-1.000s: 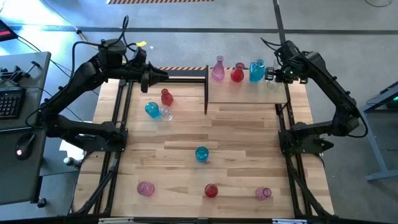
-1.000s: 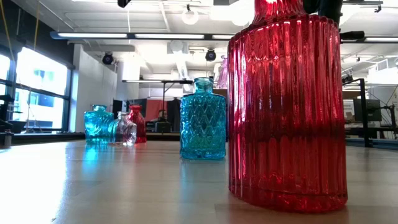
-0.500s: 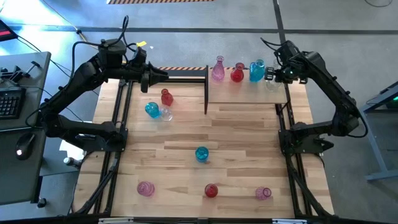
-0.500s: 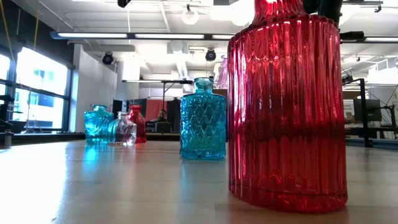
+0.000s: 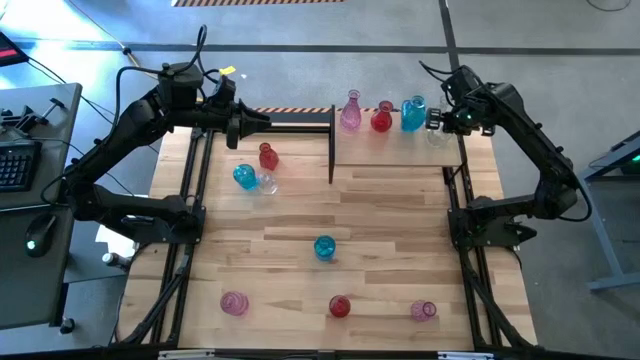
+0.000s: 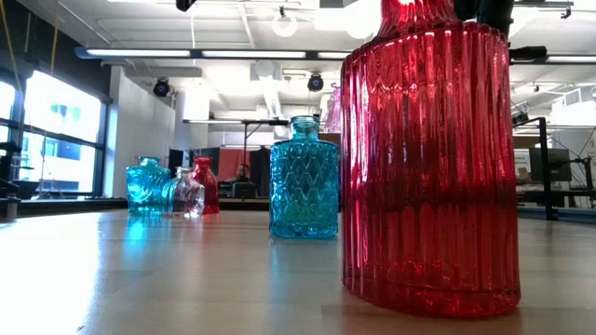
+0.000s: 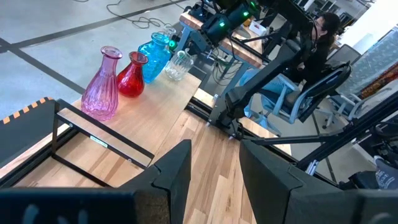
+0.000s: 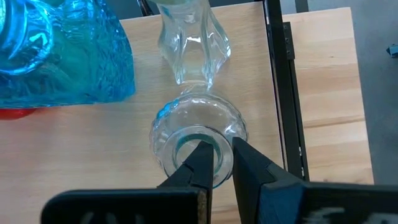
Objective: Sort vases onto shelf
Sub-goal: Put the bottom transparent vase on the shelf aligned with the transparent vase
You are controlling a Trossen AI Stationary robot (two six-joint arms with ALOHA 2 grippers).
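5 vases (image 5: 381, 118) on shelf (image 5: 395, 152), 7 on tabletop (image 5: 300, 225)

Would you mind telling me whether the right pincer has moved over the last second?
No. The right pincer sits at the same spot beside the turquoise vase on the shelf, shut on the clear vase's rim.

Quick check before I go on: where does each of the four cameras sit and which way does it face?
High: overhead, straight down on the table; both arms show.
Low: tabletop height, level past a red vase; no arm clearly identifiable.
Left wrist: past the left end effector toward the shelf.
Right wrist: down past the right end effector, gripping a clear vase by its rim.
Shared: the wrist views both show the blue vase.
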